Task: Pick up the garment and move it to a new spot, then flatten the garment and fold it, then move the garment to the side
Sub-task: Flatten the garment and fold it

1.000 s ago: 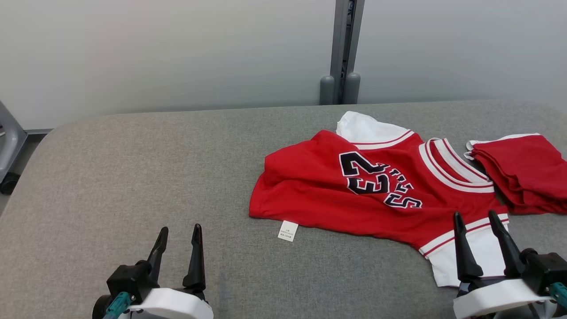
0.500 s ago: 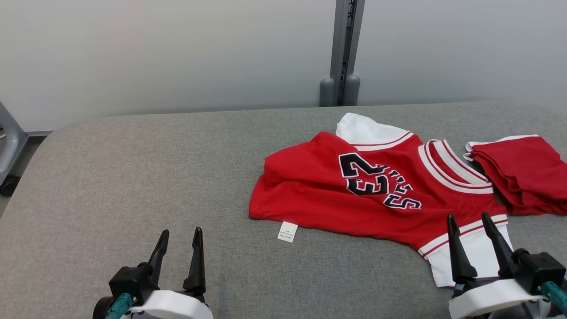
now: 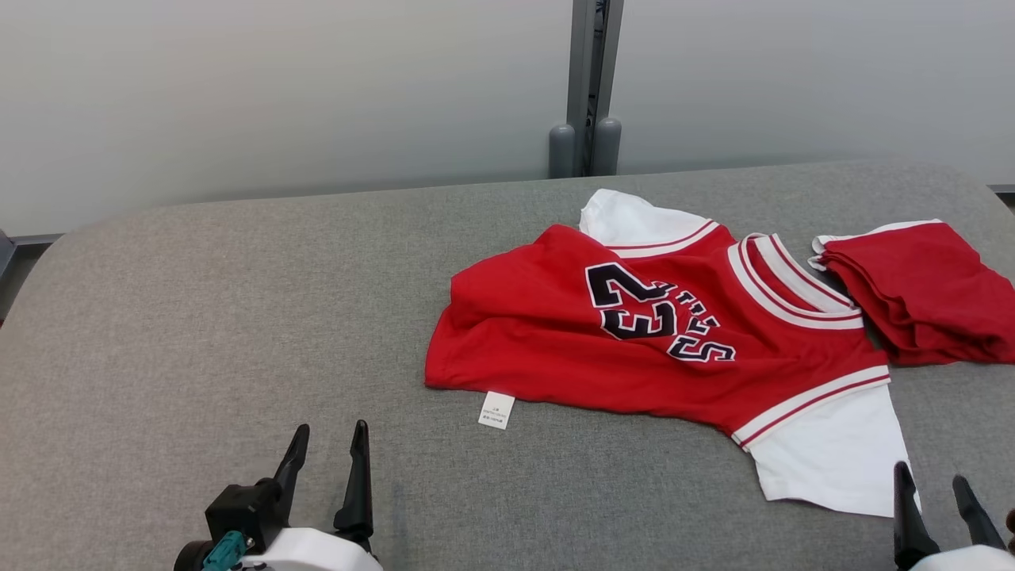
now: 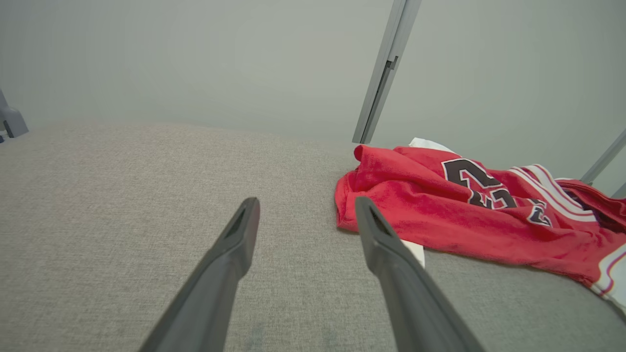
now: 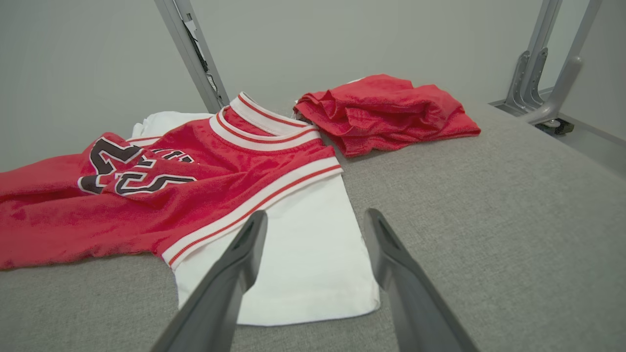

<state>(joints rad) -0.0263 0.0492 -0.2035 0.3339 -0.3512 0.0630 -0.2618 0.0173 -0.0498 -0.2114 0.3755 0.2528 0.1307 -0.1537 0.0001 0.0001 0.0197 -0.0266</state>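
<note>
Both the left gripper [image 3: 330,428] and right gripper [image 3: 929,474] stand wide and empty near the rumpled red jersey [image 3: 555,341] on the grey table [image 3: 198,301]; pickup, flattening, folding apparently all remain.

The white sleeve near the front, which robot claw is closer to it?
Right. The right gripper, open, is at the white sleeve's near corner; the left gripper, open too, sits far off to its left.

Red jersey [image 3: 634,341], white sleeves, spread rumpled on grey surface.
</note>
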